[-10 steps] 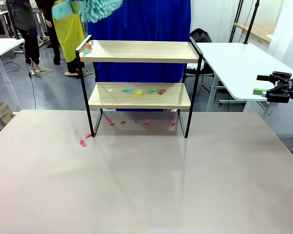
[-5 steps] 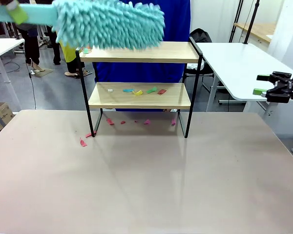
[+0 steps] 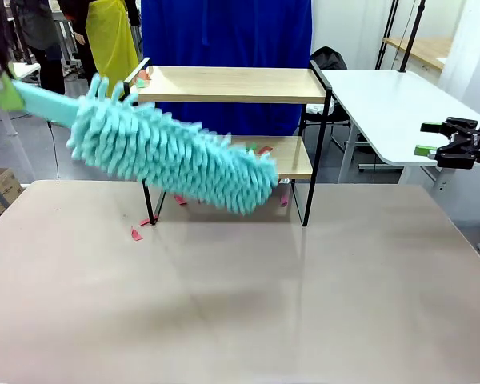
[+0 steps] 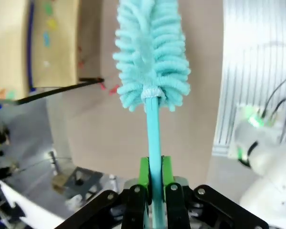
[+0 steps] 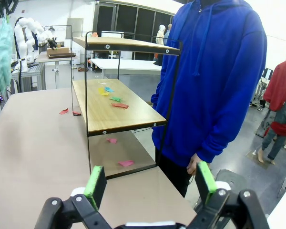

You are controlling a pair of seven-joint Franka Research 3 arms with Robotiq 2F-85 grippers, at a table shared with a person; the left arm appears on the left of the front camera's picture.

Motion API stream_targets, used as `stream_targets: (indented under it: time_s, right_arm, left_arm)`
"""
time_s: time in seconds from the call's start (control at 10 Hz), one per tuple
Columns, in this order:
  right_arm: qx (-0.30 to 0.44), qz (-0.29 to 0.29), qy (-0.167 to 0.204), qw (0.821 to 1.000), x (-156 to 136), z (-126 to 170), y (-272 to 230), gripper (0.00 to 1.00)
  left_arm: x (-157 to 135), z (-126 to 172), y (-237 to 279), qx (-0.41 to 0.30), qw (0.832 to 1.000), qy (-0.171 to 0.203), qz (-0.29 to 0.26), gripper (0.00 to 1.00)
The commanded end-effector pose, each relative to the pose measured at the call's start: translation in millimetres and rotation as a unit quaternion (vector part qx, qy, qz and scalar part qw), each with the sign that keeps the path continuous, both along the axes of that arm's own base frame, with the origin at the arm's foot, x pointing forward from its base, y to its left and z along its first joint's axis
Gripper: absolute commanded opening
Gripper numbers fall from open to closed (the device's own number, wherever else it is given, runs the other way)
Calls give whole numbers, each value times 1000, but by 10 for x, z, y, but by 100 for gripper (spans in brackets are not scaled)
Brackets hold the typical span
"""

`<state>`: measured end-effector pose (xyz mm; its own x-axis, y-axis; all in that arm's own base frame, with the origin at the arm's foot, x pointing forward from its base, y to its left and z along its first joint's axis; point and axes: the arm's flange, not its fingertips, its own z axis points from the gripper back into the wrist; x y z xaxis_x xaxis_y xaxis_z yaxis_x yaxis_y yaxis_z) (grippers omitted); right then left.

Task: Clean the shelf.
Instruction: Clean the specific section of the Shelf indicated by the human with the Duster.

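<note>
The shelf (image 3: 232, 84) stands at the far side of the table, with a person in a blue hoodie (image 5: 214, 86) behind it. A fluffy turquoise duster (image 3: 172, 156) slants across the front of its lower board. My left gripper (image 4: 152, 179) is shut on the duster's thin handle, and its green pad (image 3: 8, 94) shows at the far left. Coloured paper scraps (image 5: 109, 95) lie on the lower board, and a few (image 3: 142, 80) lie on the top board's left end. Pink scraps (image 3: 136, 234) lie on the table by the left legs. My right gripper (image 5: 150, 183) hangs open off to the right (image 3: 436, 138), holding nothing.
A white table (image 3: 392, 104) stands to the right behind my right gripper. More pink scraps (image 5: 126, 163) lie on the tabletop under the shelf. A cardboard box (image 3: 0, 186) sits on the floor at the left. The beige tabletop (image 3: 240, 304) stretches wide in front.
The duster has swung down from above the top board to in front of the lower board, well above the table. My right arm has not moved.
</note>
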<state>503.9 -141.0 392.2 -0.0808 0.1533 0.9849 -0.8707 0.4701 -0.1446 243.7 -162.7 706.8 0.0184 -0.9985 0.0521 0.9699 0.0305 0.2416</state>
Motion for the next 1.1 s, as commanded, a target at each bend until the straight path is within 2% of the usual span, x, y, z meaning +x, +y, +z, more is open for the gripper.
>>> stream_targets:
  time_s: [0.0, 0.1, 0.4, 0.5, 0.6, 0.7, 1.0]
  right_arm:
    - [0, 0, -3, 1000, 2, 27, 11, 100]
    - [0, 0, -3, 1000, 2, 27, 11, 100]
    - [0, 0, -3, 1000, 2, 27, 11, 100]
    - [0, 0, -3, 1000, 2, 27, 11, 100]
    - [0, 0, -3, 1000, 2, 27, 11, 100]
    - [0, 0, -3, 1000, 2, 27, 11, 100]
    - [0, 0, -3, 1000, 2, 27, 11, 100]
  left_arm:
    - [-14, -383, -81, 63, 996, 7, -70, 13]
    - [26, -597, -106, 107, 991, 27, -79, 13]
    - [100, -973, -131, 138, 986, 56, -74, 13]
    - [109, -1014, -111, 125, 989, 57, -62, 13]
    - [159, -1001, -111, 95, 994, 51, -21, 13]
    - [103, -1040, -177, 128, 987, 68, -66, 13]
    - [103, -1040, -177, 128, 987, 68, -66, 13]
